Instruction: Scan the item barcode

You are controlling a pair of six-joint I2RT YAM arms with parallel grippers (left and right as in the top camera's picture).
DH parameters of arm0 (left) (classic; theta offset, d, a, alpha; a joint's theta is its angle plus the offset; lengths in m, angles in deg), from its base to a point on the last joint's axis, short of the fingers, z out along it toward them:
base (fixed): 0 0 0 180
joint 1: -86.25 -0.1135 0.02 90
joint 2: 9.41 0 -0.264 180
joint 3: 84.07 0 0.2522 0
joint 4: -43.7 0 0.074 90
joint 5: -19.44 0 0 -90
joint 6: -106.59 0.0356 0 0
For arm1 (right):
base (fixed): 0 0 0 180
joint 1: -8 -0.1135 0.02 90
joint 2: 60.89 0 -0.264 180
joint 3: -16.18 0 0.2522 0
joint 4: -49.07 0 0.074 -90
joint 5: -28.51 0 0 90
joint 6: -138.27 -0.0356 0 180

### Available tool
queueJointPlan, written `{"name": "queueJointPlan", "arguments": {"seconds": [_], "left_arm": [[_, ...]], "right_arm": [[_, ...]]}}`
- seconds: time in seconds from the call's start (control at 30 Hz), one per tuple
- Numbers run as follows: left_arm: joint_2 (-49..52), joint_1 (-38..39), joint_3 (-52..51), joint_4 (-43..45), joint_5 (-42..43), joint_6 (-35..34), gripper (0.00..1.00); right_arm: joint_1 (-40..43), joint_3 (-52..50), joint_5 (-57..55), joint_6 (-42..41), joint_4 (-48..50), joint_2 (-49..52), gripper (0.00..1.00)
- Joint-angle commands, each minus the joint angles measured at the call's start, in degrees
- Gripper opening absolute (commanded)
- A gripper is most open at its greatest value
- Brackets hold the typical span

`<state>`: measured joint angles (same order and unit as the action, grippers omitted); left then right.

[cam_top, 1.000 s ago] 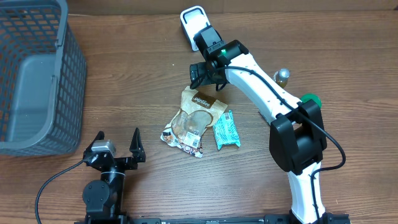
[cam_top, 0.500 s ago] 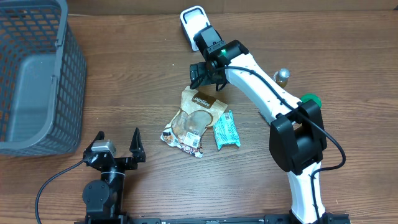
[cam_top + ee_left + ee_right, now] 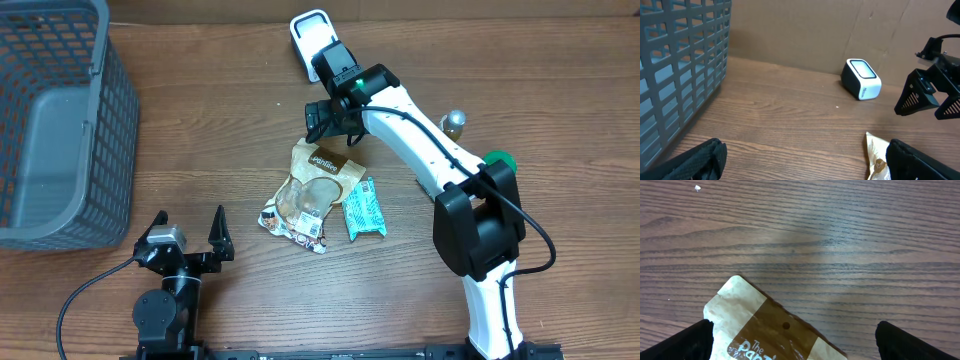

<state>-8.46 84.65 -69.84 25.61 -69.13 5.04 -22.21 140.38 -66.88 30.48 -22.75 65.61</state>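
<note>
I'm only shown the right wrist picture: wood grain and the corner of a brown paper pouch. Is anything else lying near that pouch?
Observer: Yes, a teal wrapped bar lies beside the pouch, on its right in the overhead view.
Visitor: Where is the thing that reads barcodes?
Observer: A white scanner sits at the far edge of the table, past the right claw.
Visitor: And the other arm?
Observer: The left claw stands open near the front edge, holding nothing.

basket: grey mesh, far left on worktop | worktop: brown wood grain | small metallic object: right side, near green round thing | cardboard wall: behind worktop
</note>
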Motion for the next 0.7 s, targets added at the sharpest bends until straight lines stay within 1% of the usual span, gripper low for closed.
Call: {"name": "queueJointPlan", "arguments": {"seconds": [0.0,0.17,0.33,0.47,0.67], "left_arm": [[-0.7,0.17,-0.2,-0.13,-0.37,1.27,0.99],[-0.7,0.17,-0.2,-0.13,-0.37,1.27,0.99],[-0.7,0.17,-0.2,-0.13,-0.37,1.27,0.99],[-0.7,0.17,-0.2,-0.13,-0.37,1.27,1.0],[-0.7,0.17,-0.2,-0.13,-0.37,1.27,1.0]], "right_arm": [[-1.88,-0.17,-0.55,-0.24,0.15,-5.92,1.0],[-3.89,-0.17,-0.63,-0.17,0.13,-13.0,1.0],[-3.04,-0.17,-1.05,0.22,-0.28,-21.35,1.0],[-0.68,-0.17,-1.68,0.17,-4.31,-27.34,1.0],[3.48,-0.2,-1.64,0.13,-11.1,-32.92,1.0]]}}
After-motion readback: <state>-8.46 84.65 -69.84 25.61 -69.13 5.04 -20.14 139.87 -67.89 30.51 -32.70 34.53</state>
